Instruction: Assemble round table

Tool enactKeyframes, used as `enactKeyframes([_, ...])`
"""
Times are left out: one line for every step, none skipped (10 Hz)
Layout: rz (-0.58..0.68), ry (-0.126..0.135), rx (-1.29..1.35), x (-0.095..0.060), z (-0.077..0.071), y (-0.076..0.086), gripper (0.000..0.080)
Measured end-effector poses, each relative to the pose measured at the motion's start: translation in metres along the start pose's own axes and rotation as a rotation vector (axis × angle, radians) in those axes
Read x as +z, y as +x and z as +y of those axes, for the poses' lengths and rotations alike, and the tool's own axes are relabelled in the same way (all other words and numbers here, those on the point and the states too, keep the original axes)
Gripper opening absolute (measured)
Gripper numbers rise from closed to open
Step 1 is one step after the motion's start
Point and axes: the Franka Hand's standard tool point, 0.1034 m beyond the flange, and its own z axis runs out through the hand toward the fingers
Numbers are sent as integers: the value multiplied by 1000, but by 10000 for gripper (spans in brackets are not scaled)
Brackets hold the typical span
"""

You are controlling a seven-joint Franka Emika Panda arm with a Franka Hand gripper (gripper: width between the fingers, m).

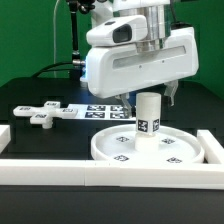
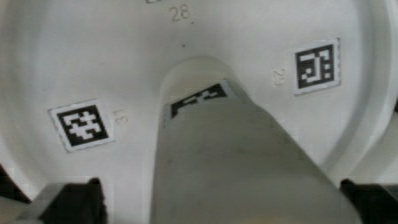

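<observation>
Gripper: your gripper (image 1: 150, 100) hangs right over the leg (image 1: 148, 120) with the jaws spread wide, gripping nothing. In the wrist view you can see its fingers (image 2: 80, 200) either side of the leg, with a gap showing.
Leg: short tagged cylinder, standing upright around the middle of the disc (image 1: 110, 158).
Disc: flat on the black table (image 1: 30, 140), just behind the front border wall (image 1: 60, 178).
Foot: the cross-shaped foot (image 1: 42, 113) is off to the exterior view's left, well apart from the disc.
Marker board: the marker board (image 1: 100, 111) lies behind the disc.
</observation>
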Motion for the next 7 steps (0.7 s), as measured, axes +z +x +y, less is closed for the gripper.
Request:
enactKeyframes([2, -12, -111, 2, -1, -1, 649])
enactKeyframes([-1, -21, -210, 4, -4, -3, 649])
enactKeyframes([-14, -25, -296, 6, -8, -3, 649])
enactKeyframes([-36, -36, -455, 7, -11, -3, 649])
enactKeyframes([-45, -41, -532, 7, -11, -3, 649])
enactKeyframes([-51, -42, -600, 8, -9, -4, 649])
enactKeyframes([-53, -41, -649, 8, -8, -5, 649])
